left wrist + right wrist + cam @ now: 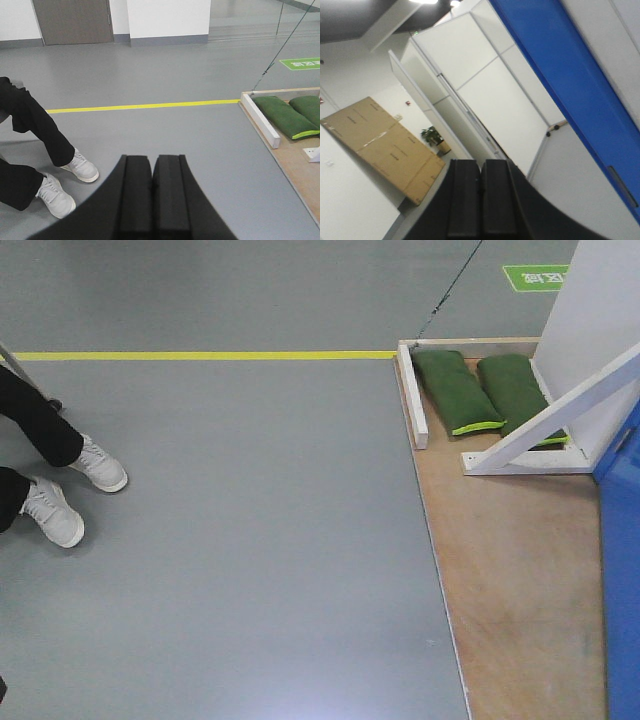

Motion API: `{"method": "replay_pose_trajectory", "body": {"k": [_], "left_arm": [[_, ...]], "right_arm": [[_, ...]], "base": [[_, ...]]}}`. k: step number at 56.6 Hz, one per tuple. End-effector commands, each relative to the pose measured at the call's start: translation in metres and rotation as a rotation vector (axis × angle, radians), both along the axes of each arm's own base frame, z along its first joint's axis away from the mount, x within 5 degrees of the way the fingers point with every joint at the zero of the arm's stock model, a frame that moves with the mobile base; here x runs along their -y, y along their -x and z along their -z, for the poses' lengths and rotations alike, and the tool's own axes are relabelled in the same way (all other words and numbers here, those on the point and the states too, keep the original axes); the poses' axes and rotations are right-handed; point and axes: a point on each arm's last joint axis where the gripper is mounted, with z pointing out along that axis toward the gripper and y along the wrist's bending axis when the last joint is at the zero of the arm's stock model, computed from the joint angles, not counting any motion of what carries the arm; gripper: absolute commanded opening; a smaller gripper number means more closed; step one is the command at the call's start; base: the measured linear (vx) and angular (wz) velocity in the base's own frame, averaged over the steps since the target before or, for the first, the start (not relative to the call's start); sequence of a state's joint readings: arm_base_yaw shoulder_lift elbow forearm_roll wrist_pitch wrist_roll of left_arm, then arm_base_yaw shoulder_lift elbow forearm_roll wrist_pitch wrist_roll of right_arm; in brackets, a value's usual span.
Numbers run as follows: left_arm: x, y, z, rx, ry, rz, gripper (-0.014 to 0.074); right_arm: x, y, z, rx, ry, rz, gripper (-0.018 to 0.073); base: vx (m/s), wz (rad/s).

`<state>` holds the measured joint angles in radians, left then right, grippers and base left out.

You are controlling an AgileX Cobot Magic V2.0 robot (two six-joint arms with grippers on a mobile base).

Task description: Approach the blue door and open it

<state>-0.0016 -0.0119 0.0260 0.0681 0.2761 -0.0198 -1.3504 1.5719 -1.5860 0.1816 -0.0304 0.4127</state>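
Note:
The blue door (622, 540) shows as a glossy blue strip at the right edge of the front view, standing on a plywood base (510, 580). In the right wrist view it is a tilted blue band (560, 60) running from the top middle to the lower right. Its lever handle and lock are out of view. My left gripper (152, 159) is shut and empty, pointing over the grey floor. My right gripper (481, 162) is shut and empty, raised, with the door to its right.
A white braced frame (540, 430) and two green sandbags (455, 390) sit on the plywood base beside the door. A person's legs in white sneakers (60, 495) stand at the left. A yellow floor line (200, 355) crosses ahead. White partitions (485, 85) and a cardboard box (385, 145) stand beyond.

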Motion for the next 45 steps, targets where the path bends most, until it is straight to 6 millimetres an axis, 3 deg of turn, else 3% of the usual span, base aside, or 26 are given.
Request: {"method": "replay_pose_trajectory", "body": {"k": [1,3,4,19,45], "left_arm": [[0.001,0.0,-0.017,0.122,0.01,0.011,0.0073],[0.001,0.0,-0.017,0.122,0.01,0.011,0.0073],[0.001,0.0,-0.017,0.122,0.01,0.011,0.0073],[0.001,0.0,-0.017,0.122,0.01,0.011,0.0073],[0.001,0.0,-0.017,0.122,0.01,0.011,0.0073]], "right_arm": [[-0.035,0.001,-0.048,0.047,0.195,-0.007,0.0012],[-0.039,0.0,-0.051,0.045,0.205,-0.013,0.0012],[-0.055,-0.002,-0.061,0.044,0.2,-0.037,0.0012],[-0.089,-0.01,-0.075,0.026,0.154,-0.109,0.0012],[-0.163,-0.044,-0.107,-0.038,0.307,-0.303,0.0012]], "base": [[0.0,0.0],[0.0,0.0],[0.0,0.0],[0.0,0.0],[0.0,0.0]]}}
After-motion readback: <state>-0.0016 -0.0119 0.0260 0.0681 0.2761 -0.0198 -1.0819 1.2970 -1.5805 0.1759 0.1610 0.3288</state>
